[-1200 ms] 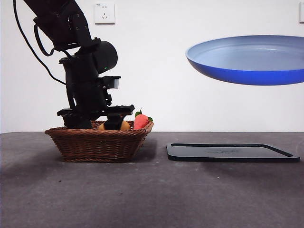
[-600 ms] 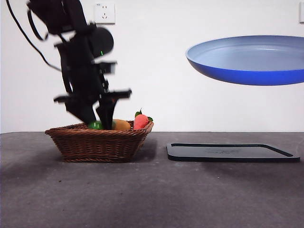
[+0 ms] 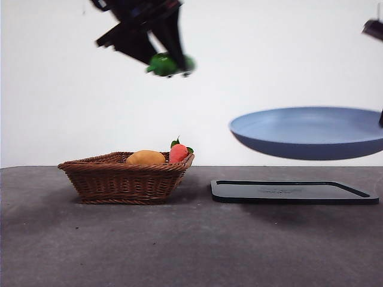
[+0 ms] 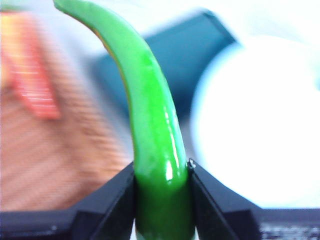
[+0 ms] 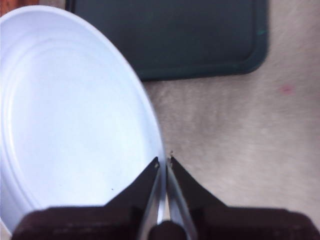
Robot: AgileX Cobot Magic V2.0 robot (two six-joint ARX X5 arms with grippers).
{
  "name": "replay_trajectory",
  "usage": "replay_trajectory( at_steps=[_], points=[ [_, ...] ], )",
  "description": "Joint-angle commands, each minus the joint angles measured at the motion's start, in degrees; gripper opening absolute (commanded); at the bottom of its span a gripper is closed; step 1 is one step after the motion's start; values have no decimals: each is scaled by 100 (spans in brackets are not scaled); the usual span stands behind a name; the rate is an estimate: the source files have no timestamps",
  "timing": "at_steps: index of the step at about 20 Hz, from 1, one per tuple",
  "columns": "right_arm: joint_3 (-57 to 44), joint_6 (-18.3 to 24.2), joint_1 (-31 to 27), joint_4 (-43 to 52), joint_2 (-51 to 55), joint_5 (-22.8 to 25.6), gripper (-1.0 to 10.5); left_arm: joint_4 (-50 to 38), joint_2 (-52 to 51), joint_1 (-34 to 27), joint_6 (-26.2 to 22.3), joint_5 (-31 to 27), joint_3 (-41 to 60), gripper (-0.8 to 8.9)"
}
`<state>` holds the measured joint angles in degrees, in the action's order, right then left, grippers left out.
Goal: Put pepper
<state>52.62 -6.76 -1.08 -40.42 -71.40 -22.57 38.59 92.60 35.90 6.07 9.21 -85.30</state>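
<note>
Wicker, brown and woven, the basket (image 3: 125,178) sits on the grey table (image 3: 191,239) at the left, with a rounded yellow-orange item (image 3: 145,158) and a red-orange vegetable with green leaves (image 3: 178,152) showing above its rim. High above the basket's right half, the left gripper (image 3: 169,61) hangs in the air with its fingers (image 4: 112,200) clamped on the pepper (image 4: 152,140). In the left wrist view the glossy green pepper stands squeezed between the two fingers, touching both; its thick end is pinched there and the rest rises out past the fingertips, curving and tapering toward its far end. In the front view only a short green stretch of it (image 3: 170,64) shows below the dark fingers, well clear of the basket.

To the right, a flat black tray (image 3: 293,192) lies on the table just beside the basket. Above the tray a blue plate (image 3: 308,133) is held in the air, tilted slightly. The right gripper (image 5: 163,162) has it by the rim: its fingers (image 5: 180,185) are drawn narrow with the plate's thin edge between them, the plate spreading away to one side of the fingertips and the tray (image 5: 170,37) lying beyond them on the table.
</note>
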Motion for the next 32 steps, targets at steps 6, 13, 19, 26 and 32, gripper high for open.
replay_trajectory(
  at_steps=[6,13,19,26,32],
  points=[
    [114,-291,120,184,-570,-299,5,-678,748,1438,-35,-339,-101,124],
    [114,-289,122,120,-570,-306,5,-992,1547,1617,-212,-466,-101,124],
    [114,-284,120,125,-570,-304,5,-986,1727,1698,-225,-452,-101,128],
    [114,-286,120,105,-570,-304,5,-916,1722,1733,-223,-463,-101,238],
    [114,-284,120,-4,-570,-299,5,-901,1552,1733,-223,-455,-105,238]
  ],
)
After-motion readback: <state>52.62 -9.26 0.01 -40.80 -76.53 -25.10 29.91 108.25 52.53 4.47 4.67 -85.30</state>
